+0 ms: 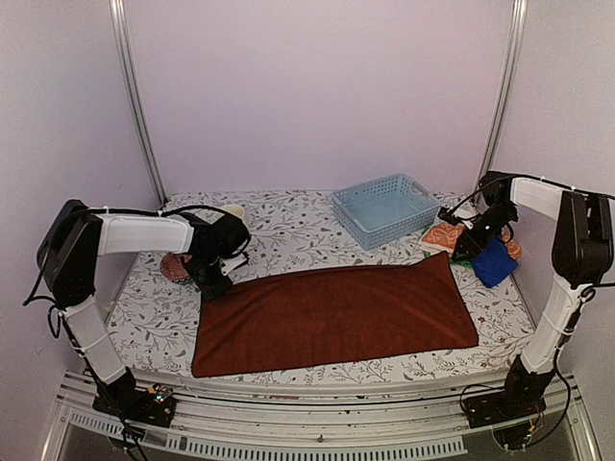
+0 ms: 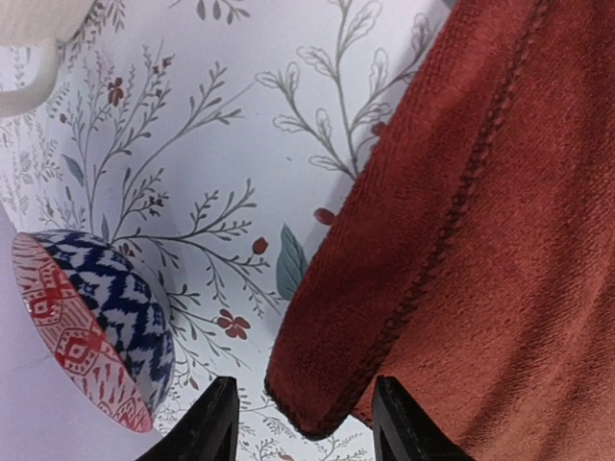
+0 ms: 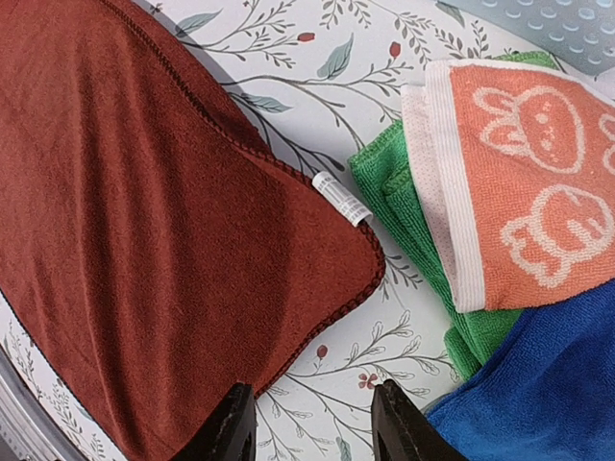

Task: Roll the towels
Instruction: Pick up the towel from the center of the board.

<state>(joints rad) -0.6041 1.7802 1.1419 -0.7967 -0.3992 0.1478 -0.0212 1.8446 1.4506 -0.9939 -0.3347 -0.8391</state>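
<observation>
Nearest the overhead camera, the left arm's base (image 1: 135, 401) and the right arm's base (image 1: 504, 403) sat at the table's front edge. Just beyond them the rust-brown towel (image 1: 332, 317) lay spread flat on the flowered table (image 1: 288, 216), its long side running left to right. The left gripper (image 1: 213, 283) hung over the towel's far left corner, and the right gripper (image 1: 468, 252) hung by its far right corner. A pale blue basket (image 1: 384, 209) stood behind the towel, right of centre. An orange towel (image 1: 442, 236) and a blue towel (image 1: 494, 261) lay close together beside the right gripper. A patterned bowl (image 1: 175, 267) sat just left of the left gripper, with a cream mug (image 1: 233, 210) farther back.

From the left wrist, the two black fingers stood apart and clamped nothing. The rust-brown towel's hemmed corner lay flat on the table between them. The bowl lay to the left, apart from the towel.

From the right wrist, the fingers also stood apart and empty, above the towel's edge and bare table near its rounded corner. That corner bore a small white label (image 3: 341, 199). A green towel (image 3: 404, 202) lay just beyond it, partly under the orange one, which carried white rabbit shapes. The blue towel lay against the green one.
</observation>
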